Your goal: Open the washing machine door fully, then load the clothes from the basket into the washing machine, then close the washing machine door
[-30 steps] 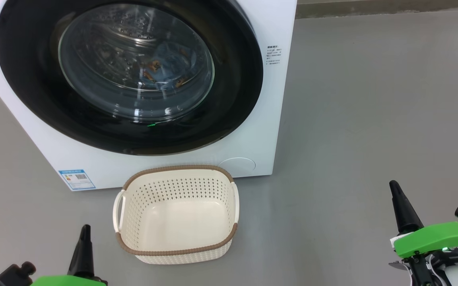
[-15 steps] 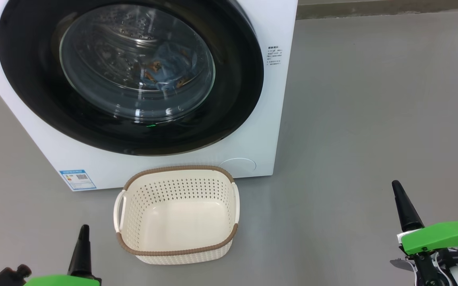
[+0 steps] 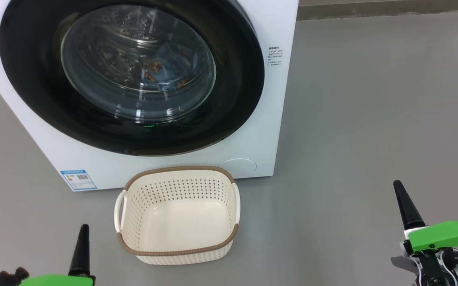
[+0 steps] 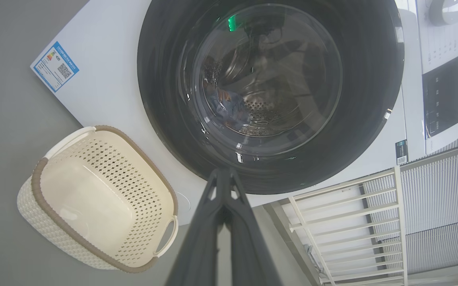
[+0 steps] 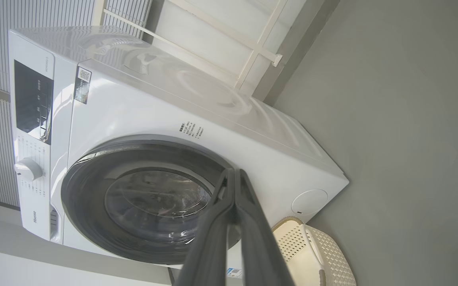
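The white washing machine [image 3: 261,119] stands ahead with its round black door [image 3: 237,79] shut flat against the front. Through the glass window, light blue clothes [image 3: 165,73] with brown bears lie inside the drum; the left wrist view catches the clothes [image 4: 229,109] too. The cream basket [image 3: 177,216] sits on the floor in front of the machine with nothing in it. My left gripper [image 3: 82,230] is at the lower left, shut and holding nothing, left of the basket. My right gripper [image 3: 396,186] is at the lower right, shut with nothing in it, well clear of the machine.
Grey floor [image 3: 372,99] stretches to the right of the machine. A blue label [image 3: 78,179] marks the machine's lower left corner. A white rail frame [image 4: 348,222] and ribbed wall panels stand behind the machine. The control panel with a knob [image 5: 28,170] is on the machine's top front.
Both grippers have turned a little in place. The door, basket and clothes stay as they were.
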You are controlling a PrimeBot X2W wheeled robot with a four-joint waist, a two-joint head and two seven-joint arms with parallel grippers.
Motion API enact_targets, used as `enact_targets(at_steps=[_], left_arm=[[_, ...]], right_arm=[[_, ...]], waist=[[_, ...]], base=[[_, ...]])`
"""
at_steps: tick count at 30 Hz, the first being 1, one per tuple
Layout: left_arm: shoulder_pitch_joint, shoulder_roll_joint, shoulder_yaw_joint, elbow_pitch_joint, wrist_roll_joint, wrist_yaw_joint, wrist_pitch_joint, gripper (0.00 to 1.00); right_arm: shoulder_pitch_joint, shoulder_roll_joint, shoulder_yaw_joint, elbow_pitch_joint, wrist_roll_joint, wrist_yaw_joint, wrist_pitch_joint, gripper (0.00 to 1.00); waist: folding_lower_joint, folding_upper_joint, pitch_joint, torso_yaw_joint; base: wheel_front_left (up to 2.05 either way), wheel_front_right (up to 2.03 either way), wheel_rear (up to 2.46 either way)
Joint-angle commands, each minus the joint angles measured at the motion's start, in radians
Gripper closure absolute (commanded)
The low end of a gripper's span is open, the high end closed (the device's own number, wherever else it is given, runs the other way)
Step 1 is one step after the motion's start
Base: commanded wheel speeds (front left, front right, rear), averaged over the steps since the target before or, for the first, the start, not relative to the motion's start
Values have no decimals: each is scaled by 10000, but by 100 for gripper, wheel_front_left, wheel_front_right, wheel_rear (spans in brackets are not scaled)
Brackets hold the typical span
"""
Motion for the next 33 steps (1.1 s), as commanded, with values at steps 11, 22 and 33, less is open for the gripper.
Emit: enact_targets(at_steps=[11,22,33], left_arm=[[-319,0,488,-392,-1148,-96,354,100],[-330,-110,695,-467,-2122,-119,677,100],[-342,-220,901,-542,-3092,-142,1000,100]], right_arm=[[-49,96,-177,-348,1085,7,371,100],[-17,267,-422,-396,2058,4,699,100],[15,438,-668,-443,3028,2,1027,100]], waist=[[0,0,-18,18],[0,0,-37,35],[0,0,-55,52]], base=[[0,0,0],[0,0,0],[0,0,0]])
